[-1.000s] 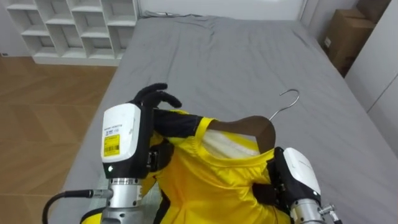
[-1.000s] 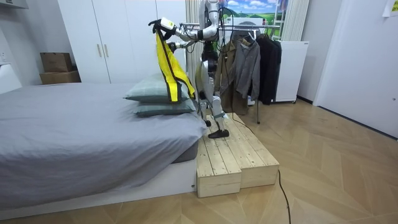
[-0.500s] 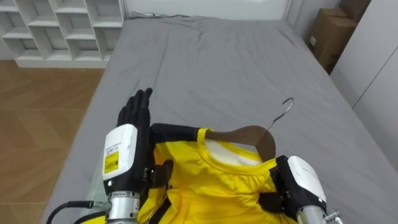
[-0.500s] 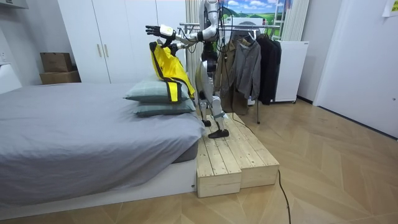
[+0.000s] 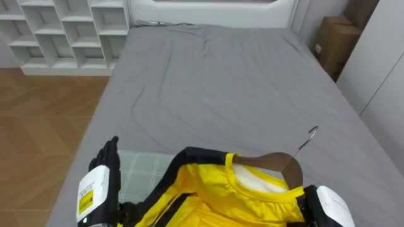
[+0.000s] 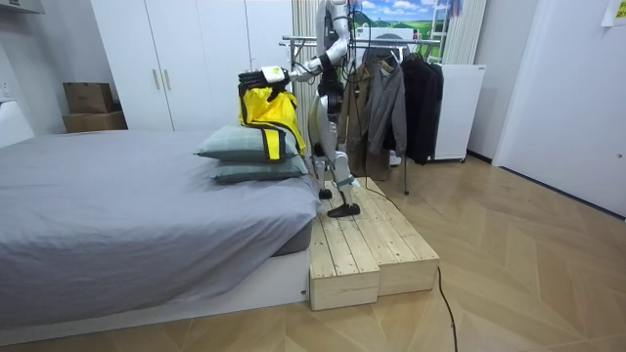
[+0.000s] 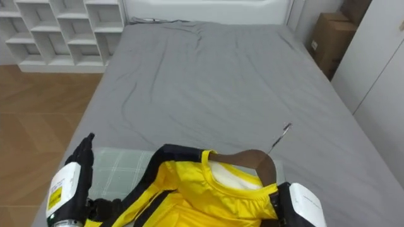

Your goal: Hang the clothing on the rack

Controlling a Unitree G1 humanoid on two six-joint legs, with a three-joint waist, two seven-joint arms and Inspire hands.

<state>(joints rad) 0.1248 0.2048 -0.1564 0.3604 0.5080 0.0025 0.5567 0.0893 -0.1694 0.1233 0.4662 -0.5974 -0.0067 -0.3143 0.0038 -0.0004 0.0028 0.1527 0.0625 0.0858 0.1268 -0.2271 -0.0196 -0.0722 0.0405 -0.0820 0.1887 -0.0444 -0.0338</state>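
Note:
A yellow shirt (image 5: 214, 195) with black trim hangs on a brown wooden hanger (image 5: 278, 162) whose metal hook (image 5: 308, 139) points up to the right. My left hand (image 5: 104, 173) is at the lower left, apart from the shirt, its fingers straight above a checked pillow (image 5: 142, 173). My right hand (image 5: 331, 205) shows at the lower right by the hanger's end, with its fingers hidden behind the shirt. In the room view I stand on a wooden platform (image 6: 367, 244) at the bed's foot, and the shirt (image 6: 266, 108) hangs just above the stacked pillows (image 6: 249, 147).
The grey bed (image 5: 214, 82) stretches away ahead of me. White cube shelves (image 5: 57, 25) stand at the far left and a cardboard box (image 5: 331, 41) at the far right. Behind me a clothes rack (image 6: 391, 88) holds several dark garments.
My left hand has opened, let go of the shirt and dropped to the lower left. The shirt and hanger have come down from high up toward the pillows.

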